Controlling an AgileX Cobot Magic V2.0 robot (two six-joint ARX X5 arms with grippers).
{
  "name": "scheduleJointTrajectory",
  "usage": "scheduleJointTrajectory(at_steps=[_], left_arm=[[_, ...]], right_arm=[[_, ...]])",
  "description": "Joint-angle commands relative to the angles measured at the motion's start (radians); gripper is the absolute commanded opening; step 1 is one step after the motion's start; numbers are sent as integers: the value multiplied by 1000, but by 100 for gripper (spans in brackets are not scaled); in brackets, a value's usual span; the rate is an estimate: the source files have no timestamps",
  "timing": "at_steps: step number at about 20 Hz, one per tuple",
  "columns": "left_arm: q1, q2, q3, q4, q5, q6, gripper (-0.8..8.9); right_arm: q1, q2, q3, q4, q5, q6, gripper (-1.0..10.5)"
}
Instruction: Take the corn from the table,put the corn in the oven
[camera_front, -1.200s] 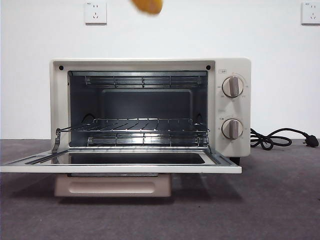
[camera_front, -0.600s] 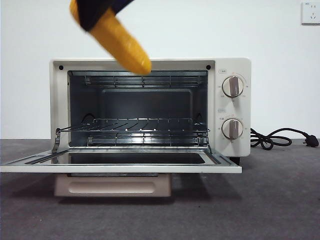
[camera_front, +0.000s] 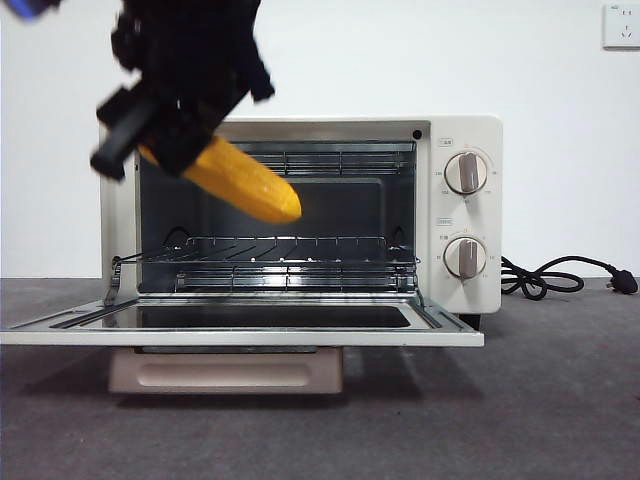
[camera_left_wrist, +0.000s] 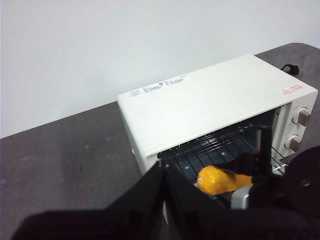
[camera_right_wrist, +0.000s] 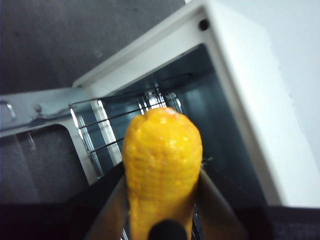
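While door hangs open, right end effector (camera_front: 190, 140) grips corn (camera_front: 245, 185), tilted, at oven (camera_front: 465, 225) mouth; left end effector (camera_left_wrist: 165, 172) state unclear.

Right claw (camera_front: 185, 150) clamped, tilted down from upper left; left claw (camera_left_wrist: 162, 172) closed, waiting

One corn (camera_front: 245, 183), upper left of centre in front view. One oven (camera_front: 465, 235), centre frame, with one open door (camera_front: 240, 335) and two round knobs (camera_front: 465, 173). Two wire racks (camera_front: 290, 250) inside, one high, one low. One black cord (camera_front: 550, 275) with one plug, right edge. One wall socket (camera_front: 621, 25), upper right corner. Two grippers: right gripper (camera_front: 175, 120), left gripper (camera_left_wrist: 165, 172). One table (camera_front: 560, 400).
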Motion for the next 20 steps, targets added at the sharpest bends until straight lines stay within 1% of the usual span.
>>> scheduleJointTrajectory(at_steps=[1,3,5,12,16,20], left_arm=[[-3,-2,-2,4,-5,5,-6],[-3,-2,-2,4,-5,7,-6],[-3,-2,-2,4,-5,8,-6],[-3,-2,-2,4,-5,9,-6],[-3,-2,-2,4,-5,9,-6],[-3,0,-2,4,-5,9,-6]], right_arm=[[-19,39,3,40,34,-34,-12],[-37,58,3,71,68,-61,-12],[-53,71,3,85,69,-73,-12],[-116,89,3,90,70,-73,-12],[-136,91,3,91,66,-74,-11],[-149,91,3,85,50,-80,12]])
